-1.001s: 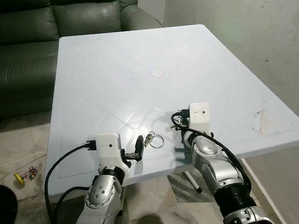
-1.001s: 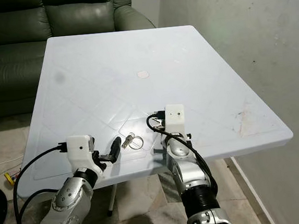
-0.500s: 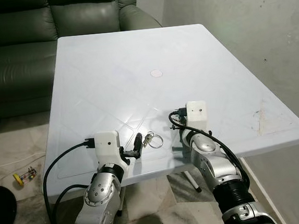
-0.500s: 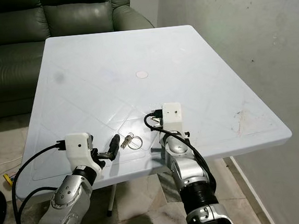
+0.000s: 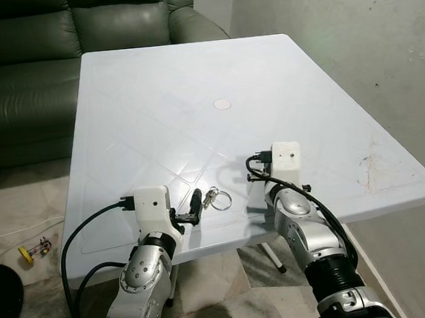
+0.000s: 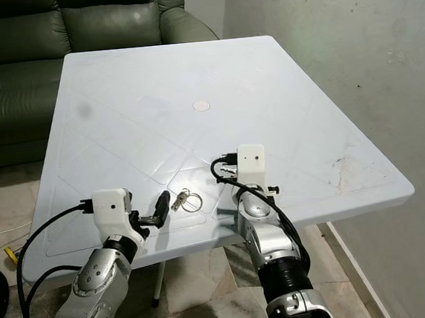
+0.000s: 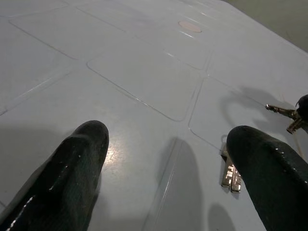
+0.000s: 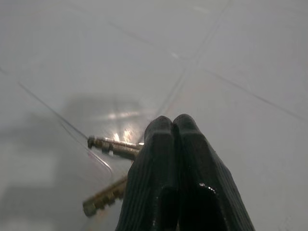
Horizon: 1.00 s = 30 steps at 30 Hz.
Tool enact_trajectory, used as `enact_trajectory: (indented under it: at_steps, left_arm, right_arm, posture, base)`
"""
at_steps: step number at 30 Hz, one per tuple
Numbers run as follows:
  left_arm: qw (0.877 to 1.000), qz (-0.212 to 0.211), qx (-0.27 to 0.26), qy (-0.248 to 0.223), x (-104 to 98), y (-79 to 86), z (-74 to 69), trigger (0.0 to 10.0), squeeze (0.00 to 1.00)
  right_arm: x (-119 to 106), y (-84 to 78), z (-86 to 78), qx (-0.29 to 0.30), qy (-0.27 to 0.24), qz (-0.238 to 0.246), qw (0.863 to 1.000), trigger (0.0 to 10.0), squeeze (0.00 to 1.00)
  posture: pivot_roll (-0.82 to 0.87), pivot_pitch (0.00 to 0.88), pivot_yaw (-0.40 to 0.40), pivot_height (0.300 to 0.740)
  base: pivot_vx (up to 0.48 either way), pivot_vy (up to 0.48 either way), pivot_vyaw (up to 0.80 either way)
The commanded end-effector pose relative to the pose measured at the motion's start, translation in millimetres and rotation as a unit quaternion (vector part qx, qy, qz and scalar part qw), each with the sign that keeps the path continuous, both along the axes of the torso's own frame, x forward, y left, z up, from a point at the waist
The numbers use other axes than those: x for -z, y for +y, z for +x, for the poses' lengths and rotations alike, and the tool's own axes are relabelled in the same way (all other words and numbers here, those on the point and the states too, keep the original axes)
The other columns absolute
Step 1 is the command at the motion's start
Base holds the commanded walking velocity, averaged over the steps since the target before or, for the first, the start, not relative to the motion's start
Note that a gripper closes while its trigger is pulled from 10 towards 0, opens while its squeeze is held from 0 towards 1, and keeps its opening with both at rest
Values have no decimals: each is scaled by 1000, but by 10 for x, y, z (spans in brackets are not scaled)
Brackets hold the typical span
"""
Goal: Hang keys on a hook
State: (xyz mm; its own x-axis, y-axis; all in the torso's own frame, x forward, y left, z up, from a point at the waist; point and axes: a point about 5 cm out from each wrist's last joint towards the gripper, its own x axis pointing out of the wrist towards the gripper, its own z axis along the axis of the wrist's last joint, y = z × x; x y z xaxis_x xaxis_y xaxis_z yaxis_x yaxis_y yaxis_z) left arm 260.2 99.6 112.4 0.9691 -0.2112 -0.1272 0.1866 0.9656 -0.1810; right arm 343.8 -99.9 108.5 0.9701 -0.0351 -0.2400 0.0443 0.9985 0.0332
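1. white plastic table (image 5: 191, 79) takes up the middle of my head view, with a dark green sofa (image 5: 23, 41) across the upper left and a grey wall (image 5: 351, 43) down the right side.
2. keys (image 5: 216, 197) on their ring lie flat on the table, lower centre of the frame near the front edge, between my two arms.
3. my left gripper (image 5: 196, 205) sits low at the lower centre-left, just beside the keys; in its wrist view the two black fingers (image 7: 77, 163) stand wide apart with bare table between them, holding nothing, and a pair of key blades lies just inside the far finger.
4. my right gripper (image 8: 173, 139) is on the other side of the keys, under its white wrist box at lower centre-right; its wrist view shows the fingers pressed together on a second set of keys, and the brass keys (image 8: 113, 144) sticking out to their left.
5. by my reading the task has barely started: one set of keys is already grasped in my right gripper, so the carry and the hanging are left to do.
6. i can't make out a hook anywhere, so i judge i would have to find it now that keys are in hand.
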Motion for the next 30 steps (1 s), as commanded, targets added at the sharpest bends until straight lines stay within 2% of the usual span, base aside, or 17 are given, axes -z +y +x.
enact_trajectory:
  at_steps: [1, 2, 7, 10, 11, 12, 13, 14, 16, 17, 19, 22, 27, 30]
  left_arm:
    - [1000, -20, 6, 0, -24, -96, 13, 10000, 0]
    - [1000, -19, 6, 0, -24, -99, 14, 10000, 0]
    - [1000, -20, 6, 0, -26, -107, 20, 10000, 0]
    - [1000, -20, 8, -1, -31, -119, 30, 10000, 0]
    - [1000, -20, 8, -2, -35, -123, 35, 10000, 0]
    - [1000, -21, 9, -3, -41, -128, 41, 10000, 0]
    - [1000, -21, 9, -4, -44, -130, 44, 10000, 0]
    - [1000, -21, 9, -5, -51, -133, 52, 10000, 0]
    - [1000, -21, 9, -5, -50, -132, 59, 10000, 0]
    - [1000, -21, 9, -9, -68, -131, 80, 10000, 0]
    - [1000, -19, 8, -14, -88, -127, 108, 10000, 0]
    - [1000, -18, 1, -22, -114, -108, 161, 10000, 0]
    - [999, -16, -12, -38, -183, -70, 273, 10000, 0]
    - [999, -19, -21, -45, -215, -45, 317, 10000, 0]
  right_arm:
    - [-93, -16, 17, 2, -24, 17, 1000, 0, 0]
    - [-148, -19, 21, 3, -40, 35, 999, 0, 0]
    - [-209, -35, 34, 2, -57, 57, 997, 0, 0]
    - [-279, -56, 45, 2, -75, 102, 992, 0, 0]
    - [-314, -59, 44, -4, -90, 115, 989, 1608, 0]
    - [-356, -63, 40, -11, -107, 130, 986, 1608, 0]
    - [-376, -64, 36, -14, -115, 133, 984, 4353, 0]
    - [-402, -59, 31, -19, -119, 141, 983, 9059, 0]
    - [-406, -56, 31, -21, -120, 146, 982, 9059, 0]
    - [-440, -47, 21, -37, -137, 141, 980, 10000, 0]
    - [-490, -37, 5, -60, -162, 141, 975, 10000, 0]
    - [-512, -30, -16, -78, -171, 158, 969, 10000, 0]
    - [-617, -7, -72, -134, -220, 143, 956, 10000, 0]
    - [-657, -7, -94, -147, -235, 140, 950, 10000, 0]
  posture:
    - [-13, 111, -106, 740]
    - [-13, 111, -106, 740]
    - [-14, 104, -105, 740]
    - [-15, 97, -104, 740]
    - [-15, 97, -104, 740]
    - [-15, 97, -104, 740]
    - [-15, 97, -104, 740]
    - [-15, 97, -104, 740]
    - [-16, 88, -103, 740]
    - [-16, 88, -103, 740]
    - [-16, 88, -103, 740]
    - [-19, 80, -104, 740]
    - [-21, 77, -109, 740]
    - [-22, 75, -111, 740]
  base:
    - [0, 0, 0]
    - [0, 0, 0]
    - [0, 0, 0]
    - [0, 0, 0]
    - [0, 0, 0]
    - [0, 0, 0]
    - [0, 0, 0]
    - [0, 0, 0]
    - [0, 0, 0]
    - [0, 0, 0]
    - [0, 0, 0]
    - [0, 0, 0]
    - [0, 0, 0]
    - [0, 0, 0]
